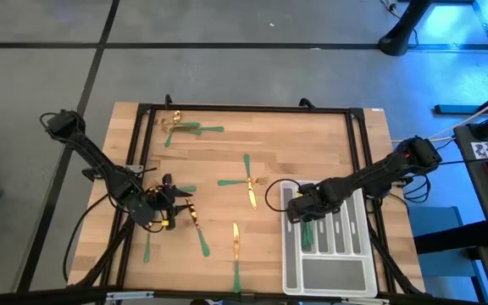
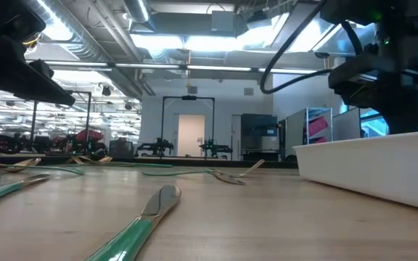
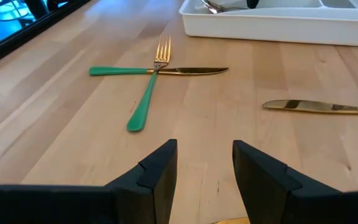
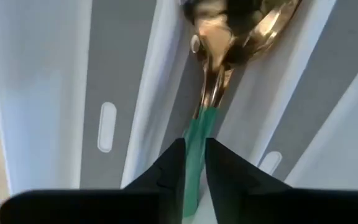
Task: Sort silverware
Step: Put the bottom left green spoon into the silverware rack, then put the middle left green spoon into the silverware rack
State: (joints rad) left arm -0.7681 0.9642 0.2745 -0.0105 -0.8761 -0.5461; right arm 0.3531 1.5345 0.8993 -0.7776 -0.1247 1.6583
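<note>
the sorting is judged to be at an early stage. one spoon [image 4: 229, 37] is seen lying in a narrow compartment of the pale tray [image 1: 329, 280], at the right of the wooden surface [image 1: 286, 144], and green handles of at least one more piece can be made out in the tray's slots in the high view. the right hand [image 4: 194, 155] is placed over that compartment, its fingers narrowly parted on either side of the spoon's green handle; whether the handle is pinched or already let go cannot be told.

most of the silverware is left loose on the surface: a small heap [image 1: 180, 127] near the far left corner, a fork [image 3: 148, 87] crossed over a knife [image 3: 166, 71] near the middle, another knife [image 3: 319, 107] nearer the front, and a few pieces close to the left hand [image 3: 204, 165]. the left hand is held low over the surface at the front left, its fingers spread and nothing seen between them.

how many pieces lie in the tray is hidden by the right arm in the high view and by the tray wall in the low view. the heap's pieces cannot be counted or told apart. a gold glint at the bottom edge of the left wrist view is cut off.
</note>
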